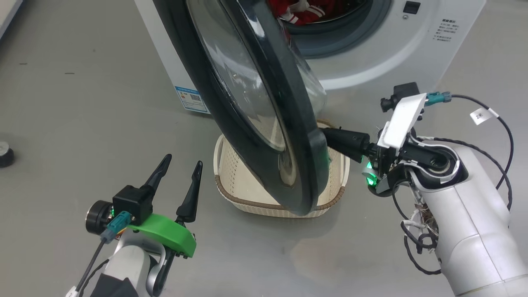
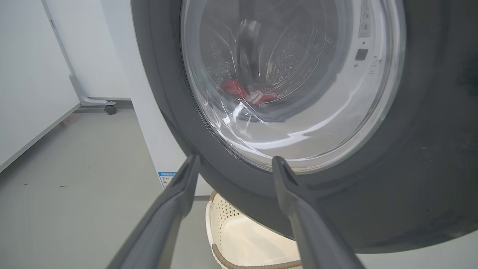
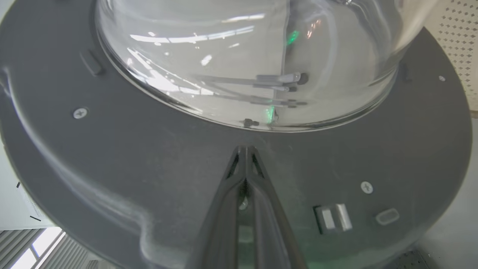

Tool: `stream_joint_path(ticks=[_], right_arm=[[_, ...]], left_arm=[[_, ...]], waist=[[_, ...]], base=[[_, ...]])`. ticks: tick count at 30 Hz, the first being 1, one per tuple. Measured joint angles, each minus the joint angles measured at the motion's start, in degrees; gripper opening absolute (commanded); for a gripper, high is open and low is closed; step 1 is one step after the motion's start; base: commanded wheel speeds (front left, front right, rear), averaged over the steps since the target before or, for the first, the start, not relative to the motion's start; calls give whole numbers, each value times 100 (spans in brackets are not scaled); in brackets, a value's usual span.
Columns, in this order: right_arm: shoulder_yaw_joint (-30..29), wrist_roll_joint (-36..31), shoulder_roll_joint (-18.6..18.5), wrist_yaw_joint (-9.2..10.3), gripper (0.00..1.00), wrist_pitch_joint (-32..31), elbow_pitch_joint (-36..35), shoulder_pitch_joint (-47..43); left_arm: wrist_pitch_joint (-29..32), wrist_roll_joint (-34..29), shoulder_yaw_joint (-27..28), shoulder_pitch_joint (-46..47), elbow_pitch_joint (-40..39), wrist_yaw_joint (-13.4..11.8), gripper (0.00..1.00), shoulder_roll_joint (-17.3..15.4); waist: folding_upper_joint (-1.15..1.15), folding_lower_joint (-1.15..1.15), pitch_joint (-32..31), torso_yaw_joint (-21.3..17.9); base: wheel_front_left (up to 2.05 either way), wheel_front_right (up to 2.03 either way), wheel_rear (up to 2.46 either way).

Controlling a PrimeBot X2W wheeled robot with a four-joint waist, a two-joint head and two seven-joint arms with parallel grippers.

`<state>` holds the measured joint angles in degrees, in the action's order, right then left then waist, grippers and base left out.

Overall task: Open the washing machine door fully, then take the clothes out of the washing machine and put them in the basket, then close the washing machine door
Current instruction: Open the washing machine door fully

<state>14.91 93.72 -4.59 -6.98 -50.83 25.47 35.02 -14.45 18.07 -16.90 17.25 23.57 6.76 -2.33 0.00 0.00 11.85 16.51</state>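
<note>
Washing machine (image 1: 371, 62): white front-loader at 12 to 1 o'clock in the head view, its drum mouth exposed.

Washing machine door (image 1: 264, 103): partly swung out and seen almost edge-on, running from 12 o'clock down to the centre. It is not fully open, so I judge the first step of the task to be in hand.

Basket (image 1: 235, 181): on the floor at the centre, directly under the door's lower rim, which covers much of it. I cannot tell whether rim and basket touch.

Right gripper (image 3: 244, 149): at 3 o'clock in the head view, clenched with its fingers together, grasping nothing. Its tips are pressed to the door's inner face just below the glass bowl.

Left gripper (image 1: 183, 161): at 7 o'clock, released and spread wide, empty, on the door's outer side and apart from it.

Clothes (image 1: 305, 12): red garments with white trim lying in the drum at 12 o'clock. None is in the basket.

Next move, in my judgement: a continued outward push to carry the door towards 9 o'clock, off the basket.

Obstructions: the door stands between the left gripper and the drum and overhangs the basket. The left gripper lies in the door's likely path.

Other items: blue label (image 1: 192, 99) on the machine's lower corner; small dark round object (image 1: 5, 154) on the floor at 9 o'clock, well apart.
</note>
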Motion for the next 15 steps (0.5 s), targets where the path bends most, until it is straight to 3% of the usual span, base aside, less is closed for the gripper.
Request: stream_joint_path(ticks=[15], right_arm=[[505,23,57,0,0,-2,-326,-545]], left_arm=[[1,42,10,-145,100,-102,100,4]], waist=[[0,0,-251,422]], base=[[0,0,0]])
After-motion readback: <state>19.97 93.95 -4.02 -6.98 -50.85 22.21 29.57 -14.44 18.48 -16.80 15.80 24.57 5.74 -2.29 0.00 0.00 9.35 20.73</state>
